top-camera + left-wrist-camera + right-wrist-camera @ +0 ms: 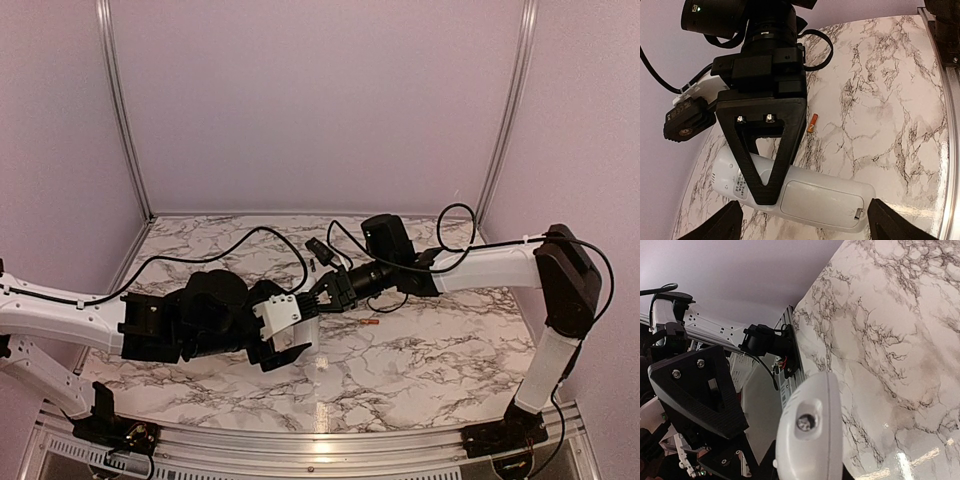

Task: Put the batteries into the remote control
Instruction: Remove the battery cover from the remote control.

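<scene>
- Remote control point(805, 192): white oblong handset, plain back facing up, held across the left wrist view by the right fingers, above the marble desk point(880, 100). It is the landmark for every entry below.
- Battery cover point(830, 202): fitted and closed on the remote's back half, with a small latch at its outer end. Judged thin and easy to snap at the latch.
- Left fingers point(720, 225): spread wide, one beyond each end of the remote. Whether they touch it cannot be told.
- Right fingers point(765, 192): closed on the remote, gripping it just beside the cover's inner edge.
- Orange battery point(812, 122): lies loose on the desk, near the remote on its far side and apart from it.
- Dark battery: not picked out with certainty in any view.
- Handling, remote: judged light, rigid, hollow and glossy, so prone to slip. Best taken across its width by the long edges, clear of the cover.
- Handling, batteries: judged hard, smooth and liable to roll. Best pinched across the barrel at mid-length.
</scene>
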Controlling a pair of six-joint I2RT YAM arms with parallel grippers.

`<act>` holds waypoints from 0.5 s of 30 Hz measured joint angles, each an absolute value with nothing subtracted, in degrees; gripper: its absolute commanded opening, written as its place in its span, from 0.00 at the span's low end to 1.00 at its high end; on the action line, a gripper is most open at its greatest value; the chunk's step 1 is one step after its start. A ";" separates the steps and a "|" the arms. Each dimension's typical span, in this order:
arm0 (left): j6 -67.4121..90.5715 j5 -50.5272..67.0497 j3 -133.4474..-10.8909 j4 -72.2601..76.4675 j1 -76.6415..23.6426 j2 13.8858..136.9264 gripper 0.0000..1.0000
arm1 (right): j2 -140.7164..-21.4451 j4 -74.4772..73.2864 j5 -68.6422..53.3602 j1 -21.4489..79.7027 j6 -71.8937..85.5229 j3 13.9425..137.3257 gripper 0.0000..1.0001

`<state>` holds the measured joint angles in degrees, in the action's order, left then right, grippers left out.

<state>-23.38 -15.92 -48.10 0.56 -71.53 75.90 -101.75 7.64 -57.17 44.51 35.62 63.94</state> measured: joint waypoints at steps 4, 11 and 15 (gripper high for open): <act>-22.90 -15.44 -48.10 0.54 -70.85 76.27 0.90 | -101.75 7.64 -57.54 44.51 35.79 63.94 0.01; -22.39 -15.44 -48.10 0.51 -70.37 76.93 0.93 | -101.75 7.68 -57.87 44.51 36.14 63.94 0.00; -22.09 -15.31 -48.10 0.27 -70.24 76.99 0.93 | -101.75 7.68 -58.02 44.51 36.27 63.94 0.00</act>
<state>-22.09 -15.31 -48.10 0.27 -70.24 76.99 -101.75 7.68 -58.02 44.51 36.27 63.94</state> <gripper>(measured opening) 0.928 0.204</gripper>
